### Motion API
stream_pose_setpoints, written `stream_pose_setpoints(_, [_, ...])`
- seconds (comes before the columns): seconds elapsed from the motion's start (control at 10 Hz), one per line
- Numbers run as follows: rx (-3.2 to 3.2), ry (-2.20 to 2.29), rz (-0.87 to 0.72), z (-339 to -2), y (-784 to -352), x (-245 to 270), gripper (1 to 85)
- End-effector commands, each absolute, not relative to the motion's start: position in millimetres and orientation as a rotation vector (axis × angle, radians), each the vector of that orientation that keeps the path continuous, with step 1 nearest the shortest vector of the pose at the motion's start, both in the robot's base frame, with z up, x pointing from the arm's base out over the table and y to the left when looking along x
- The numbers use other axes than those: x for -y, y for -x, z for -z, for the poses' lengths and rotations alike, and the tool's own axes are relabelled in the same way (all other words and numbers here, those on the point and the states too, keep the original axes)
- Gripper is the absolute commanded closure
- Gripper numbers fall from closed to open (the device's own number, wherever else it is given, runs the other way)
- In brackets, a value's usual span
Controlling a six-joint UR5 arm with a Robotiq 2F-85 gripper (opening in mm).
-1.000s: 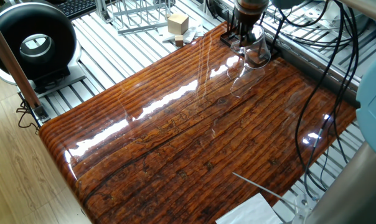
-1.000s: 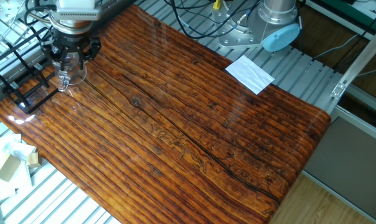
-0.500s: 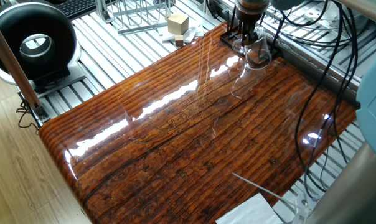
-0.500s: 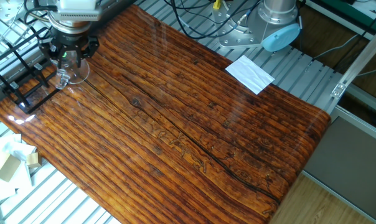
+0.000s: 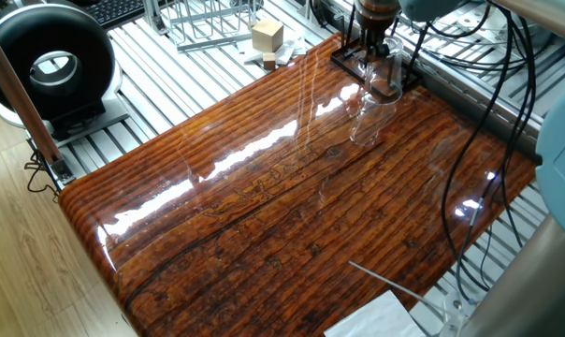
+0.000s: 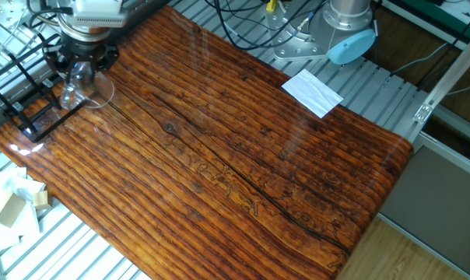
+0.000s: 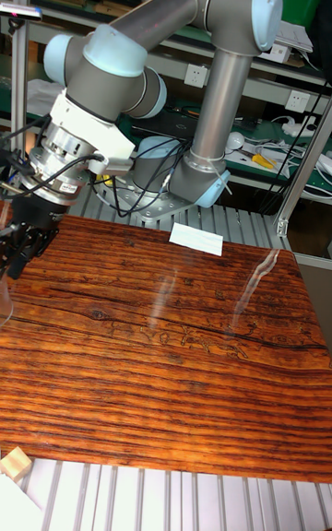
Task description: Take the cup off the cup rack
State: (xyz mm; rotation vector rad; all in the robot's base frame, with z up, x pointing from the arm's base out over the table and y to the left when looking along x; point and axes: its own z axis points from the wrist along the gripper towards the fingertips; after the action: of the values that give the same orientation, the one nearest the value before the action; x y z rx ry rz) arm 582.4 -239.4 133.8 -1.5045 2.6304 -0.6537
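The cup (image 5: 383,80) is a clear glass mug hanging tilted from my gripper (image 5: 373,49) over the far corner of the wooden table. My gripper is shut on the cup, away from its rim. The cup rack (image 5: 342,59), a black thin-wire frame, sits just behind and beside the cup at the table's corner. In the other fixed view the cup (image 6: 85,84) hangs under my gripper (image 6: 81,64), right of the cup rack (image 6: 29,109) and apart from its rods. In the tall fixed view my gripper (image 7: 20,245) is at the left edge, and the cup is mostly cut off.
A larger silver wire rack (image 5: 208,23) and a wooden block (image 5: 267,36) stand beyond the table's far edge. A black round device (image 5: 49,61) sits at the left. Cables (image 5: 488,94) hang to the right. A white sheet (image 6: 313,92) lies near the arm's base (image 6: 340,31).
My gripper has risen a little with the cup and shifted slightly toward the table's corner. The cup now hangs higher above the wood.
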Motion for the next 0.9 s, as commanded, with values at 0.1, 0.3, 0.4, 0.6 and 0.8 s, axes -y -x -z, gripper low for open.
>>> stream_pose_setpoints(0.1, [-2.618,1.481,0.706,-138.8,-587.8,247.2,41.0])
stream_pose_setpoints(0.3, [-2.616,1.46,0.711,-139.5,-590.1,247.3,41.0])
stream_pose_setpoints(0.4, [-2.625,1.443,0.709,-139.4,-589.8,247.3,41.0])
stream_pose_setpoints(0.6, [-2.633,1.435,0.689,-137.9,-588.2,244.6,41.0])
stream_pose_setpoints(0.8, [-2.628,1.416,0.699,-139.0,-591.0,245.4,41.0])
